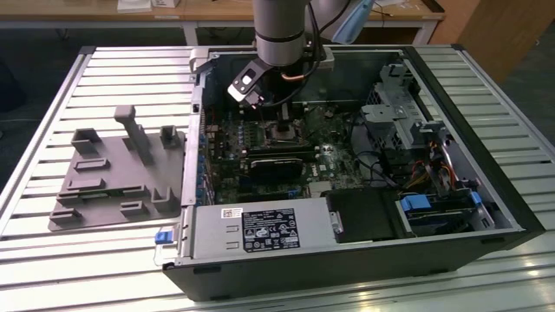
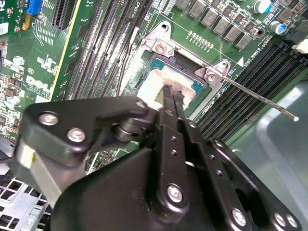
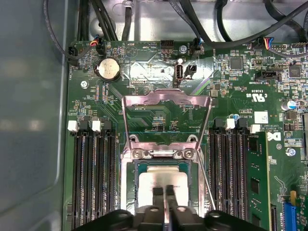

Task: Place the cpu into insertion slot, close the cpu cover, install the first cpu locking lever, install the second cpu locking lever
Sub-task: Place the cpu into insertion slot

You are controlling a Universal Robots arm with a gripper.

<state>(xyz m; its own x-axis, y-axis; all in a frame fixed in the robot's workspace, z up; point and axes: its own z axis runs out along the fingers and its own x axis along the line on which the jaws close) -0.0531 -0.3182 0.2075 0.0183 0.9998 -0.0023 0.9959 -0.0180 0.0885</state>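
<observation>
Nearest, the black two-fingered hand [image 3: 164,192] is seen in the first wrist view with its fingers drawn together and nothing gripped between them. Their tips are set on or just above the small flat square cpu with the silver-grey metal top [image 3: 150,185]; contact cannot be told for certain. The cpu is lodged inside the square black insertion slot with the metal rim [image 3: 127,183]. Seating is judged to be the step in hand. It is done well if the chip is kept level, with its edges parallel to the rim, and is touched only lightly and straight down, since a sideways drag could skew it. Just beyond, the thin square silver cpu cover [image 3: 166,97] is stood open, and a thin wire locking lever [image 3: 206,180] is left unlatched beside the slot. Farther out, long black memory slots [image 3: 91,178] are ranged on the green circuit board [image 3: 144,72], within the open black computer case [image 1: 347,279] laid on the slatted metal desk [image 1: 130,71].
</observation>
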